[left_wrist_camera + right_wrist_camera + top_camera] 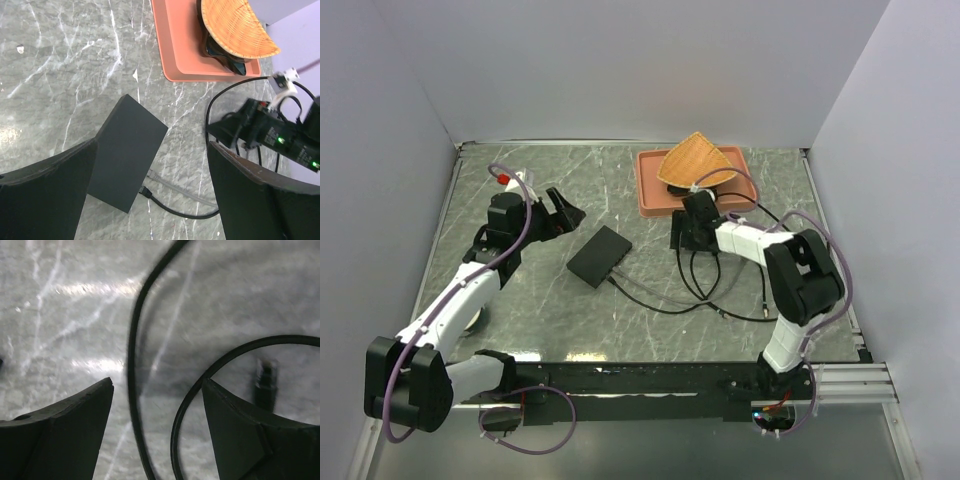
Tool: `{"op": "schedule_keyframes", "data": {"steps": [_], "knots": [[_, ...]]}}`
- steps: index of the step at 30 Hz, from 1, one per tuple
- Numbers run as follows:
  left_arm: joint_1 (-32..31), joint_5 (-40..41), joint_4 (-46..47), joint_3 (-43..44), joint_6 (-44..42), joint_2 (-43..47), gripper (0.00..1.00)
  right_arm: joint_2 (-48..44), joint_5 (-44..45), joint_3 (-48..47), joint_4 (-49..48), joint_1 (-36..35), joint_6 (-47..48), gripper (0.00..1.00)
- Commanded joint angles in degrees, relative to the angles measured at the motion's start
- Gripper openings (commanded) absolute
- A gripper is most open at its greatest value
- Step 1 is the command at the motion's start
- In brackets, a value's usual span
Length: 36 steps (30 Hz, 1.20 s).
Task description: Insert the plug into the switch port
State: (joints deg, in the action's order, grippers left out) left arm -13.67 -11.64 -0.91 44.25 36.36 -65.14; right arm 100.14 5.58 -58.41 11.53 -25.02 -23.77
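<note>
The plug (265, 382) shows as a small dark connector end, blurred, lying on the marble-look table (60, 60). It sits just outside the span of the right gripper (157, 382), past one fingertip rather than between the two. That gripper's fingers are spread wide and hold nothing. Loops of black cable (132, 340) run across the gap between them, lying on the table under the fingers.

The switch port itself cannot be made out. It should sit on a long edge of the flat black box (125, 155), which lies flat below the left gripper (152, 144), partly within the gap between its fingers. Those fingers are also spread and grip nothing, hovering clear of the box. Two cable ends, one black (145, 191) and one pale (154, 175), meet the box's long edge just beyond the fingertips. Whether either is seated cannot be told.

By my reading the task is at its start. No plug is grasped, the box is not braced, and the pick-up, the carry to the box and the insertion all remain to be done.

Close by the right gripper's fingers stands a terracotta tray (175, 45) holding a woven basket (235, 25).
</note>
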Motion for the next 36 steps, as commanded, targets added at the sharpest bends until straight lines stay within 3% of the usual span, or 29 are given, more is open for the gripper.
{"op": "schedule_keyframes", "data": {"steps": [1,4,6,7,12,15,16,18,26,32,36], "knots": [[0.05,-1.54,3.19,-0.22,0.91,-0.51,0.96,3.92,0.92,-6.62,-1.16,-1.61,-1.36,0.79],[0.05,-1.90,3.02,-0.13,0.91,-0.69,0.96,7.43,0.83,-9.26,-1.25,-1.79,-2.60,0.79],[0.05,-1.90,3.02,-0.22,0.73,-0.60,0.96,9.54,1.97,-11.01,-0.37,-2.14,-2.77,0.76],[-0.04,-1.72,2.76,-0.13,0.64,-0.68,0.96,10.25,2.50,-11.54,0.24,-2.23,-2.95,0.70],[0.05,-1.54,2.31,0.05,0.38,-0.07,0.96,12.27,5.05,-11.99,0.95,-2.85,-3.74,0.67],[0.05,-1.72,2.84,-0.22,0.64,0.02,0.96,12.45,4.79,-10.93,-1.77,-2.85,-3.30,0.39],[0.05,-1.89,2.75,-0.22,0.64,-0.16,0.96,12.71,4.61,-11.19,-1.69,-2.85,-3.04,0.19],[0.05,-2.07,2.93,-0.22,0.64,-0.25,0.96,13.15,3.83,-11.99,-1.77,-2.93,-2.43,0.02],[-0.04,-2.16,2.66,-0.13,0.38,-0.60,0.96,1.04,-1.09,-6.29,-4.67,-3.02,-0.40,0.00],[0.05,-2.60,2.93,0.14,0.47,-1.30,0.96,-15.65,-8.56,-3.99,-6.34,-2.94,1.79,0.00],[0.05,-3.13,3.54,0.05,0.56,-1.39,0.96,-29.51,-8.22,-2.32,-8.62,-3.02,2.50,0.00]]}}
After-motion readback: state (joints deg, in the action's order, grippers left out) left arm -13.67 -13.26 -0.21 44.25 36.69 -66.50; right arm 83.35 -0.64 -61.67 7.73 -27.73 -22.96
